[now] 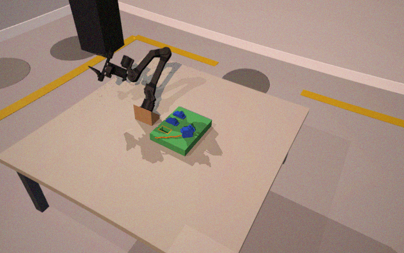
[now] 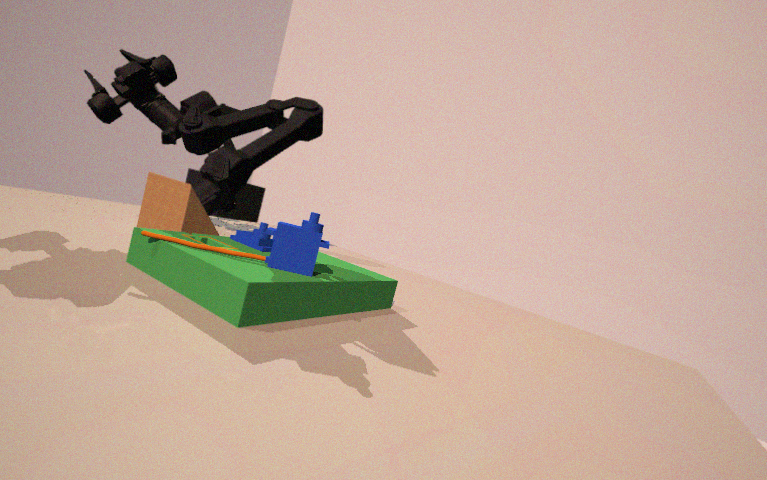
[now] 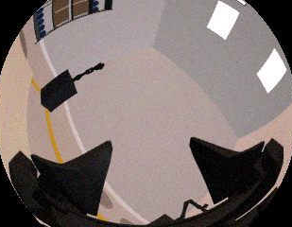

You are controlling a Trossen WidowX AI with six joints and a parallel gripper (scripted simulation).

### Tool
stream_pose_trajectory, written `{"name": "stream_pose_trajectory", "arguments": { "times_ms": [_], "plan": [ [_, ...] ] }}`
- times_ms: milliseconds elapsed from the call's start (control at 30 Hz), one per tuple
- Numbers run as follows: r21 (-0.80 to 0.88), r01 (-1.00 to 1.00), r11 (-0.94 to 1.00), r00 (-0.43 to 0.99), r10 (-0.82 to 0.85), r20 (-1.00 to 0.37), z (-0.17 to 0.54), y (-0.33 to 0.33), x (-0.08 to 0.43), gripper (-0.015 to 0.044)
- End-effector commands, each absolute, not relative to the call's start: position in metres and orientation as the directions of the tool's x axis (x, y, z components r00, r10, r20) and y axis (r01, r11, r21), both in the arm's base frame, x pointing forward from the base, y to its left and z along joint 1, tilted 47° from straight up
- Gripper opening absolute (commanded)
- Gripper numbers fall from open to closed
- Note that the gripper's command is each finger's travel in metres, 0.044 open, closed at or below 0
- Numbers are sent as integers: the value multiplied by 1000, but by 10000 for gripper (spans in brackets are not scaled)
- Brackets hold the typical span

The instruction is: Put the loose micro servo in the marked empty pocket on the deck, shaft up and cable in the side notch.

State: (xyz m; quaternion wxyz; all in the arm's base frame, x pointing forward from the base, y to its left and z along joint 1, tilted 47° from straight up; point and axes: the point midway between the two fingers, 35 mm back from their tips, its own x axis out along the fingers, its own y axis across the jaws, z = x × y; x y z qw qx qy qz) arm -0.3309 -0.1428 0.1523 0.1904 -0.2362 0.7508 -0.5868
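Observation:
The loose blue micro servo (image 1: 187, 131) (image 2: 295, 248) stands on top of the green deck (image 1: 181, 145) (image 2: 185, 279), beside the two mounted servos, with its shaft end up. Its body is above the deck surface and outside the pocket. Its orange cable (image 1: 168, 137) (image 2: 202, 245) runs across the deck, past the near side of the marked pocket. The pocket's orange outline (image 1: 169, 132) surrounds an empty dark opening. My gripper (image 1: 99, 58) (image 2: 103, 61) (image 3: 152, 144) is open and empty, high above the table and far from the servo, pointing away from the deck.
Two blue servos (image 1: 179, 114) (image 1: 172, 121) sit in the deck in a row with the pocket. An orange-brown block (image 1: 143, 115) (image 2: 164, 202) stands between the arm's base and the deck. A black column (image 1: 99, 26) rises behind the table (image 1: 104, 175).

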Motion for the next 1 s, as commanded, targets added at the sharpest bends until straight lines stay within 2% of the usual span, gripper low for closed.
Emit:
{"name": "stream_pose_trajectory", "arguments": {
  "times_ms": [0, 200, 433, 967],
  "plan": [
    [-971, -130, 200, -815, -580, -10, 152, -144, -331, 426],
    [-977, -75, 201, -757, -650, -76, 140, -175, -326, 440],
    [-971, 32, 238, -616, -760, -207, 117, -235, -308, 440],
    [-896, 178, 407, -252, -861, -441, 73, -338, -223, 440]
  ]
}}
